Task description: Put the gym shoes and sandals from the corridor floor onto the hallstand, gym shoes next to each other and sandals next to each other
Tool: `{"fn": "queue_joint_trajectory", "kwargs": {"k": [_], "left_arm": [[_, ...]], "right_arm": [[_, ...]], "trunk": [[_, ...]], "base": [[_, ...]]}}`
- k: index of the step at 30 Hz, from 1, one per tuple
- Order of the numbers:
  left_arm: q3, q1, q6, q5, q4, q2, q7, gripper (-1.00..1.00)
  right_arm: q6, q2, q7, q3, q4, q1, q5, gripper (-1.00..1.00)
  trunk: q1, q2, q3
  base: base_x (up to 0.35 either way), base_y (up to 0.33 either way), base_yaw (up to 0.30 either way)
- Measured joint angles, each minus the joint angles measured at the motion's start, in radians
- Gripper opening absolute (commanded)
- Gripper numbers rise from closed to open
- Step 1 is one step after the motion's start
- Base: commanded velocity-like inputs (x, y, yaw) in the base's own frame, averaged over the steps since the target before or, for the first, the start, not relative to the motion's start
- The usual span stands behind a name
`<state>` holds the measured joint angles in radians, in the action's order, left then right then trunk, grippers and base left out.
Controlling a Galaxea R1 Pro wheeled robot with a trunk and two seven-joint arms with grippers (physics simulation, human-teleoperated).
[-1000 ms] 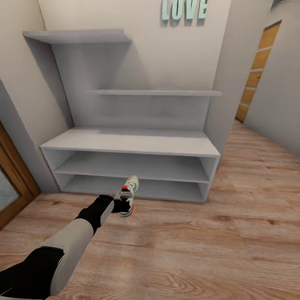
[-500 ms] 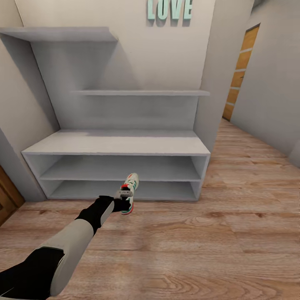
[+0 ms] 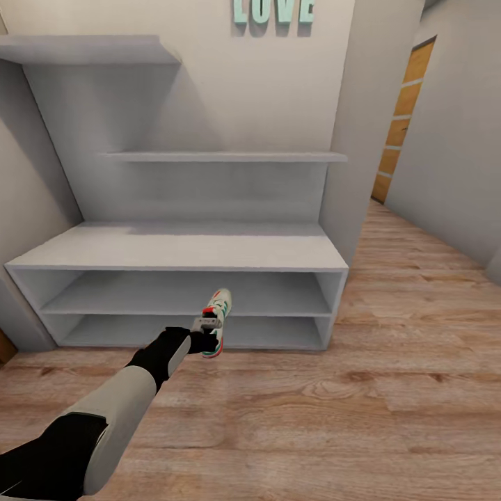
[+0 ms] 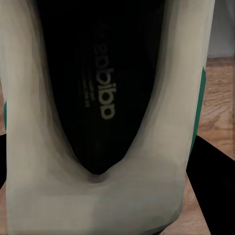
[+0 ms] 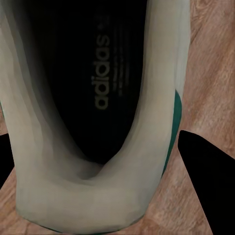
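We see one gym shoe (image 3: 217, 323) carried at the end of our left arm, held clear of the corridor floor (image 3: 348, 410) and just in front of the hallstand's (image 3: 181, 247) lower shelves, toward the middle of the unit's front edge; its white upper, green stripes and red-orange heel patch all show in the head view. Our left gripper (image 3: 206, 332) is clamped on that shoe at its heel end, and in the left wrist view the same sneaker (image 4: 105, 117) sits close up between the dark fingers (image 4: 215, 181), its dark insole with printed lettering facing the camera and a strip of green along its side. In the right wrist view we find a second gym shoe (image 5: 93, 112) in the same way, white collar around a dark printed insole, with our right gripper (image 5: 98, 161) closed on it, its black fingers (image 5: 200, 171) on either side and wood planks beyond. The hallstand stands against the wall with a bare bench top, two open low shelf levels and two floating shelves above. Pale green letters spelling LOVE (image 3: 273, 10) hang on the wall over it. To the right the corridor runs on past a wooden door (image 3: 402, 118).
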<state>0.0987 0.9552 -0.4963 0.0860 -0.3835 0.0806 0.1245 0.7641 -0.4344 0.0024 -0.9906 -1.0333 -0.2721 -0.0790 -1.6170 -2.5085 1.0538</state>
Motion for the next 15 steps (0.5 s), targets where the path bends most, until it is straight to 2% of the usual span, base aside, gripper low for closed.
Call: {"fn": "queue_joint_trajectory", "kwargs": {"k": [15], "left_arm": [[-0.002,-0.004,0.002,0.001,0.000,0.002,-0.002,-1.00]], "right_arm": [[-0.009,0.002,0.007,0.001,0.002,0.000,-0.001,-1.00]], "trunk": [[0.000,0.000,0.000]], "base": [[0.013,-0.009,0.000]]}}
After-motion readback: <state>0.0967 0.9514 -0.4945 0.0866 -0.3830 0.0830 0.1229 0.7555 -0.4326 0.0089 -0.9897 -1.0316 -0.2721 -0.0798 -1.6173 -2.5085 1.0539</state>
